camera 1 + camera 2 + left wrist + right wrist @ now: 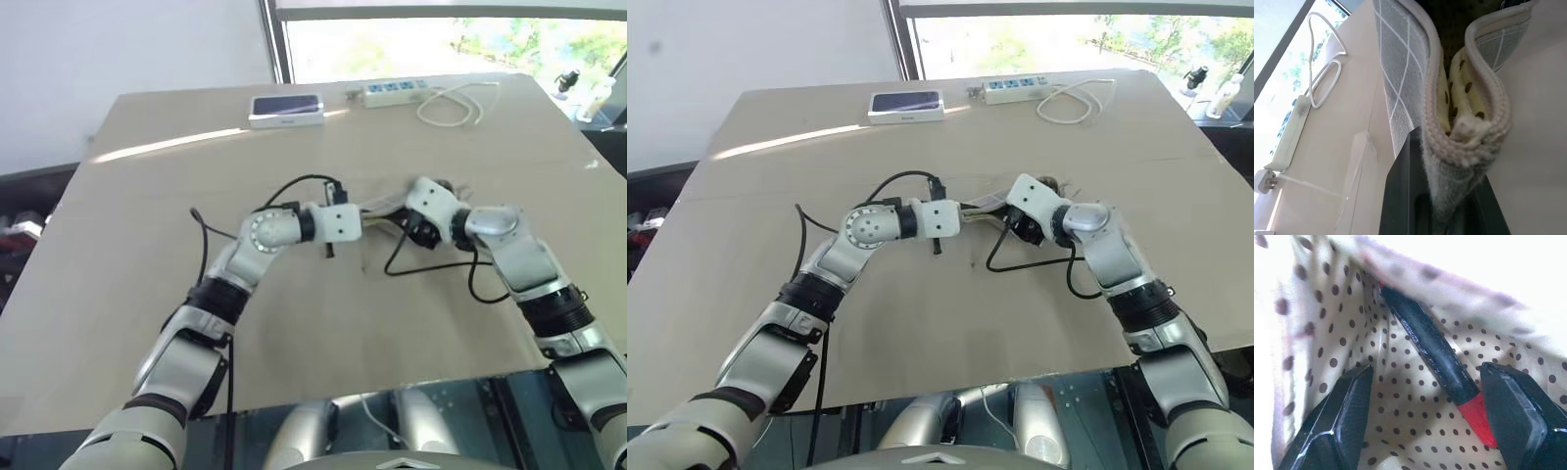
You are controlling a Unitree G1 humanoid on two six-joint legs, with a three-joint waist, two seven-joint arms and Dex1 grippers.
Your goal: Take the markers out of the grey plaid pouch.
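Two arms: both meet over the middle of the table (147,323), tips pointing at each other.
Left gripper (1449,215): jaws closed tight on the end edge of the grey plaid pouch (1400,73); in the left wrist view the cream piping and seam are pinched right between the dark fingers (1400,196).
Pouch: held up between the two grippers around the table's centre, its mouth gaping so you can see the cream lining with brown dots.
Right gripper (1425,426): jaws open wide, poked inside the pouch, gripping nothing; one black finger (1337,426) sits on each side of the lining.
Marker (1435,357): one with a dark barrel and a red end lies slanted inside the pouch between the right fingers, nearer one of them; can't tell if it's touching.
Other marker: can't make it out.
Far edge of table: a white-edged box with a dark top (286,110), and beside it a white power strip (394,93) with its looped cord (456,106), both well apart from the pouch.
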